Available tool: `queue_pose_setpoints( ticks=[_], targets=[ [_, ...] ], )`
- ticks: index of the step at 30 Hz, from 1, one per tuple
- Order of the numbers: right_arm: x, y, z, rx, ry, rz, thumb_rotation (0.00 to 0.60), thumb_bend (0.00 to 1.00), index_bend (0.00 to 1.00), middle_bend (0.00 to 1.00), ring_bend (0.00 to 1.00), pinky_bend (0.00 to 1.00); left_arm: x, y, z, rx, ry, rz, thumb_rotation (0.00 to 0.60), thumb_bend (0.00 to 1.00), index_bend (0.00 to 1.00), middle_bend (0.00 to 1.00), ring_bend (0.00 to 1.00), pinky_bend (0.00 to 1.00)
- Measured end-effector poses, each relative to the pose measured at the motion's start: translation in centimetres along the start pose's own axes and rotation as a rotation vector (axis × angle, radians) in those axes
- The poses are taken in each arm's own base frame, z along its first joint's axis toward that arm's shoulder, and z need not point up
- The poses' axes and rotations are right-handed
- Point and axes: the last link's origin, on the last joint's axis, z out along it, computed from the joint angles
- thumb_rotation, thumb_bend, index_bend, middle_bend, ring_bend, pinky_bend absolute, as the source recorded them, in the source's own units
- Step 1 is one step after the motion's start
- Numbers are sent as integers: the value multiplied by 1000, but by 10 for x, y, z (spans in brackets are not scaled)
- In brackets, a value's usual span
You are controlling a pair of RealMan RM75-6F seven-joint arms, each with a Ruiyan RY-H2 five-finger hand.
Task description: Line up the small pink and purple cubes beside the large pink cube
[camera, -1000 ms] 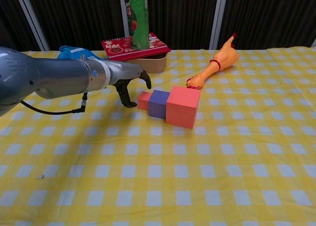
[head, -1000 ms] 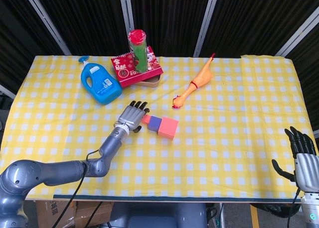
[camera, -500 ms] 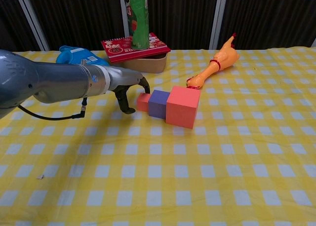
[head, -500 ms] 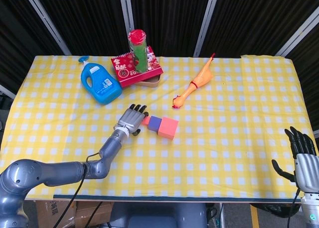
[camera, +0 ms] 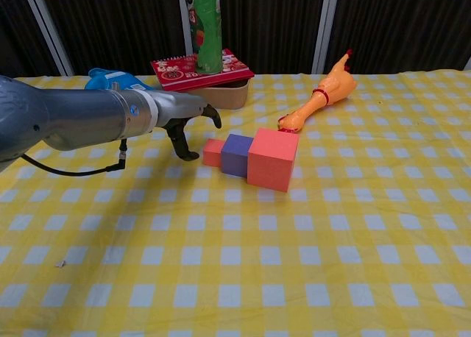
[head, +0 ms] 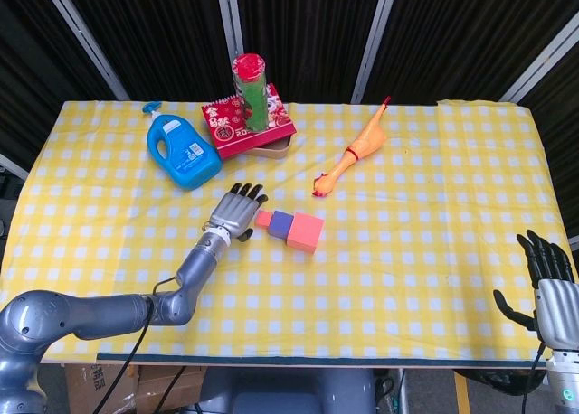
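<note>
**Three cubes in a row, left hand just beside them**

Held up near the near right corner of the yellow checked tablecloth (head: 407, 278), the right hand (head: 547, 283) is empty, its fingers pointing up and spread apart, well away from the cubes.

Toward the middle of the table the three blocks sit in one touching line. The large pink cube (camera: 271, 159) is salmon-pink and plainly taller and wider than the others. Against its left face sits the small purple cube (camera: 237, 154), and against that one the small pink cube (camera: 213, 152), the lowest of the three. From the head view the row runs slightly slantwise, the small pink end farther from the robot.

The left hand (camera: 188, 123) is just left of the small pink cube, apart from it, holding nothing; its dark-tipped fingers (camera: 214, 117) curve downward with gaps between them, hovering over the cloth.

Farther back lie a rubber chicken (head: 355, 150), a blue detergent bottle (head: 182, 149), and a red-covered box (head: 251, 126) with a green, red-capped canister (head: 251, 91) standing on it.
</note>
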Motion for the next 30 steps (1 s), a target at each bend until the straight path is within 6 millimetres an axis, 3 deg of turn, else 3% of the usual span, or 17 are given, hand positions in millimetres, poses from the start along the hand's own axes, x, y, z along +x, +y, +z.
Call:
queue_pose_setpoints(
  ticks=[4,11,30],
  targets=[
    [0,0,0,1,0,-1,600,367,0,0,0,36,1,-9,-7,10,-1,0,600,421,237,0,0,52],
    [-1,-2,-1,6,3,-5,600,367,0,0,0,36,-4,-25,-19,32,-34,11,600,421,239,0,0,52],
    [0,-1,-1,8,6,1,600,367,0,0,0,36,-18,-7,-13,10,-63,17,600,421,193,0,0,52]
  ],
)
